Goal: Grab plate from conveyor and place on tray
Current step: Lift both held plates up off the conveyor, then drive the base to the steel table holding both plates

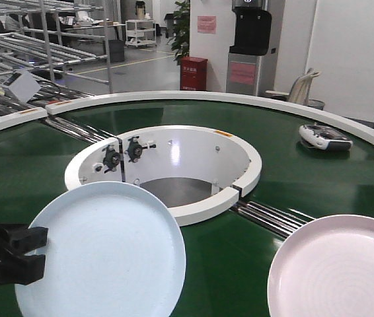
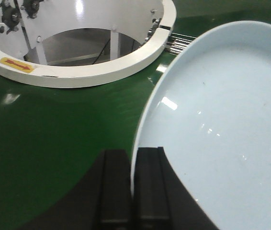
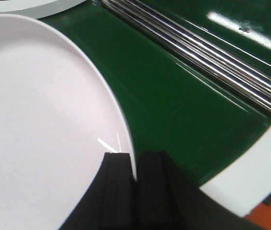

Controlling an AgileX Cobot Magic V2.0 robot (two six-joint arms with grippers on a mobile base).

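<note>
Pale blue plate (image 1: 101, 254) gripped at its rim by the left jaws; pink plate (image 1: 336, 267) by the right jaws, over green conveyor (image 1: 293, 172).

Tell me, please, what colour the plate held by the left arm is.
Pale blue; the plate shows best in the exterior front-facing view.

Bkgd: metal racks (image 1: 35, 39) upper L; red cabinet (image 1: 193, 72) top ctr; dispenser (image 1: 250, 46) upper R; white wall (image 1: 352, 46); grey floor (image 1: 141, 69).
</note>
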